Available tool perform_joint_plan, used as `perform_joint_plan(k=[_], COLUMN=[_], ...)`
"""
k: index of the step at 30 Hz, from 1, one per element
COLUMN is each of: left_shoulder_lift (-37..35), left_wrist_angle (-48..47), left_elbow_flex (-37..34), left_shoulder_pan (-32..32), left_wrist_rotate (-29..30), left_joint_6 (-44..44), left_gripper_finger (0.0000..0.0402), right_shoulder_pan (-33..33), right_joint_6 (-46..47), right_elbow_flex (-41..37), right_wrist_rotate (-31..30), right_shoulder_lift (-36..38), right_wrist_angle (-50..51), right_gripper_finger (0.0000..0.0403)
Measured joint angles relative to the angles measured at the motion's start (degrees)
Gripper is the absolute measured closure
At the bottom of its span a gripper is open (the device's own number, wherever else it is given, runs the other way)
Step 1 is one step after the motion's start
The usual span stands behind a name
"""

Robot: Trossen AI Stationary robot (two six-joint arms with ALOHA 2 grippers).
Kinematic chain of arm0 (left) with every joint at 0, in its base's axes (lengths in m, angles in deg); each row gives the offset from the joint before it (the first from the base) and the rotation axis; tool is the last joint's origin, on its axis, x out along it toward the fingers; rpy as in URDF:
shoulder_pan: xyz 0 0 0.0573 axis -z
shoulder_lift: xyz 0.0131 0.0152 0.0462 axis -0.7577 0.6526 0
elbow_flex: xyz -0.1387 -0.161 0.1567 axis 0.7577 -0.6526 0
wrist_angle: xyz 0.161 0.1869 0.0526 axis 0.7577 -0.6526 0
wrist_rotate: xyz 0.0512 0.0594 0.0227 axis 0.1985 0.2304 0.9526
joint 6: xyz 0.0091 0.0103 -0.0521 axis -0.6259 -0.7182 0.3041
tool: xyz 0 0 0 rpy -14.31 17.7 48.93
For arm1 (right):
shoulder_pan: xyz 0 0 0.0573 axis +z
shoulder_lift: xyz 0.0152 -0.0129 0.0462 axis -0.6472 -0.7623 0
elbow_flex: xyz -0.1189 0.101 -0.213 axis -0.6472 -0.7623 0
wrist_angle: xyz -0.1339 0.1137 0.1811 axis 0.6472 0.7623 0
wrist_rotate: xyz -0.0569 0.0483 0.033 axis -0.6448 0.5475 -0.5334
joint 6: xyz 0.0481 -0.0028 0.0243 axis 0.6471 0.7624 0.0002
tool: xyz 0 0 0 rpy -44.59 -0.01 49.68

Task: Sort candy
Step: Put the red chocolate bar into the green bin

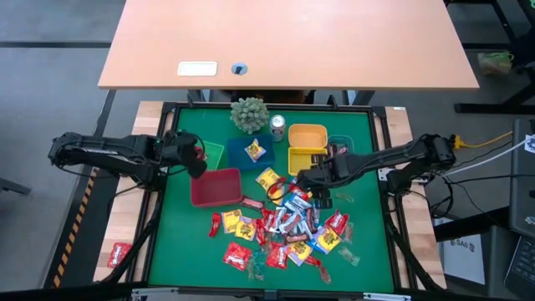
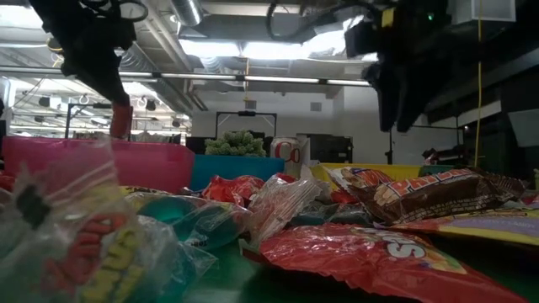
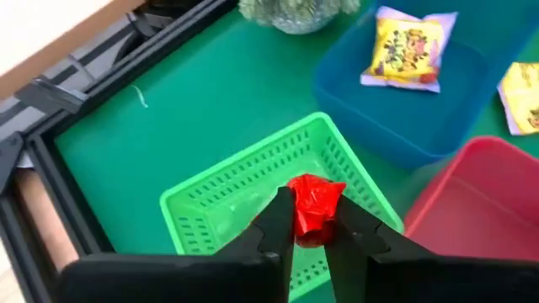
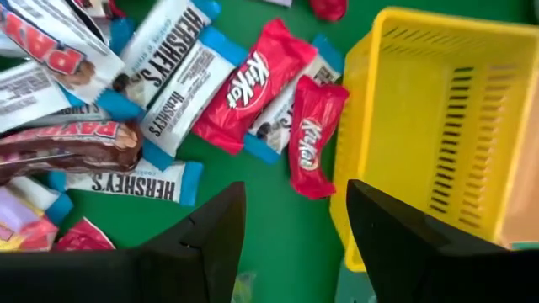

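I see my left end effector clamped on a red candy above the green bin, right end effector apart, most candy unsorted on the worktop

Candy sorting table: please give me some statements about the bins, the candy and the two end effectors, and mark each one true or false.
1. The left end effector holds a red candy above the green bin. True.
2. The blue bin has no candy in it. False: a yellow-wrapped candy lies inside it.
3. The right end effector is closed on a KitKat. False: its fingers stand open with nothing between them, over the green mat beside the yellow bin.
4. The red bin looks empty in the high view. True.
5. One candy lies outside the green mat, on the left side. True.
6. The silver can stands in the middle of the candy pile. False: the can stands at the back, beside the small plant.
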Motion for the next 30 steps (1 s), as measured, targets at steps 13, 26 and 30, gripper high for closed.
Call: perform_joint_plan(k=[13,26,30], left_shoulder_lift=[4.38,8.35,9.01], left_wrist_angle=[0.68,1.52,1.65], left_elbow_flex=[0.02,0.00,0.00], left_shoulder_pan=[-1.69,-1.64,-1.64], left_wrist_rotate=[-0.12,-0.19,-0.21], left_joint_6=[-0.07,-0.13,-0.14], left_gripper_finger=[0.0275,0.0274,0.0274], right_shoulder_pan=[0.00,0.04,0.07], right_joint_6=[2.68,2.62,2.53], right_elbow_flex=[-8.58,-16.94,-17.45], right_wrist_rotate=[2.05,2.99,-1.29], right_shoulder_lift=[0.00,0.00,0.00], right_wrist_angle=[-5.30,-17.87,-19.60], right_gripper_finger=[0.0196,0.0196,0.0196])
